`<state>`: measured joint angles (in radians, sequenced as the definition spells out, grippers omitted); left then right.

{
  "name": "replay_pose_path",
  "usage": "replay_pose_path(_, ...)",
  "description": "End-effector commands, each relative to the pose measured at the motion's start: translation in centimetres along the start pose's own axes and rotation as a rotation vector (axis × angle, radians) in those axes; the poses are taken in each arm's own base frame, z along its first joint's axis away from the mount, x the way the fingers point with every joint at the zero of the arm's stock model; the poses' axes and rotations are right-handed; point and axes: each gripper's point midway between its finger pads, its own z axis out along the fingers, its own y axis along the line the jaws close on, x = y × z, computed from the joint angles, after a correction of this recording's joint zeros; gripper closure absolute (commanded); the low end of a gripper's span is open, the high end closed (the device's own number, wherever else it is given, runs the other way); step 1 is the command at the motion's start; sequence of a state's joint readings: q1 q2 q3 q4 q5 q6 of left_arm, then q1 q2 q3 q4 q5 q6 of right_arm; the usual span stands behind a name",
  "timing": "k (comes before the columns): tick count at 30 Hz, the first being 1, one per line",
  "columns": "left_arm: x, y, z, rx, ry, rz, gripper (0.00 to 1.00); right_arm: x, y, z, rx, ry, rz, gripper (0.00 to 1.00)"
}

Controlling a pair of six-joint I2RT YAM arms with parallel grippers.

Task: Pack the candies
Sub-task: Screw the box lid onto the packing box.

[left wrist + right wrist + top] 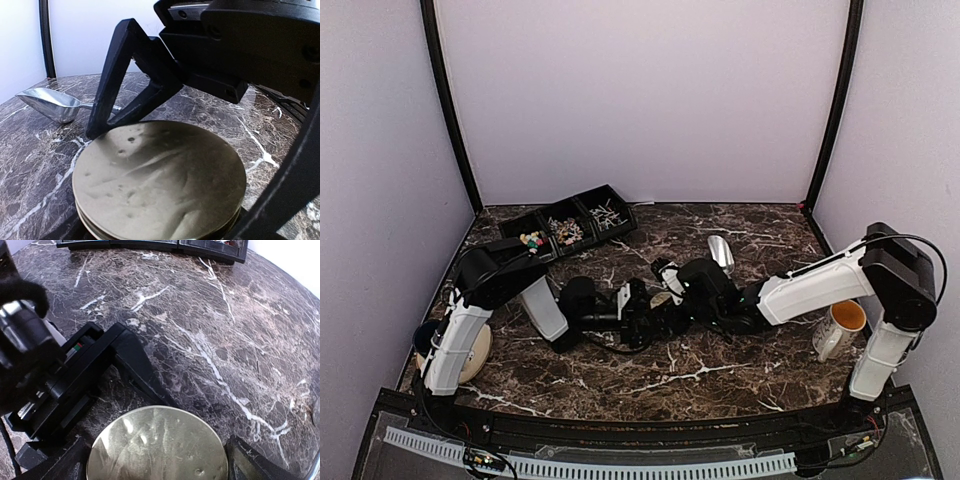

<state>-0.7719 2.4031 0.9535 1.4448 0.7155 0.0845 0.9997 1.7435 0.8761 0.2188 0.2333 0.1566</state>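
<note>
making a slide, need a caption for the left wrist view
Round gold lid fills the foreground, right gripper's finger at its far edge, metal scoop behind on the marble table.

A robotics lab test cell: plain pale wall panels (640,100) framed by black corner posts (450,110) box in a marble-patterned tabletop (720,375) (a booth closed on three sides), with the left arm (455,340) and right arm (820,285) bolted at its near edge beside a slotted white cable duct (620,466)
</note>
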Motion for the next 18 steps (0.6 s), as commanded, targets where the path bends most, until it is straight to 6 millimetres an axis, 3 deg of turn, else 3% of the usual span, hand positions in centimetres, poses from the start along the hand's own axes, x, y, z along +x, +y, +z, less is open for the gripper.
replay_pose_path(1,7.7,-1.1,-1.0,-0.040,0.210,-0.159,0.16,-0.5,-0.5,-0.5,0.059,-0.023,0.051,0.02)
replay_pose_path(6,7.8,-1.2,-1.0,-0.035,0.211,-0.158,0.16,-1.2,-0.4,-2.3,0.012,-0.051,-0.064,0.03)
replay_pose_path(12,7.7,-1.3,-1.0,-0.029,0.210,-0.158,0.16,-0.7,-0.1,-4.0,-0.152,-0.049,-0.164,0.03)
replay_pose_path(18,7.7,-1.5,-0.9,-0.014,0.209,-0.157,0.16,1.2,0.4,-5.7,-0.303,-0.054,-0.349,0.03)
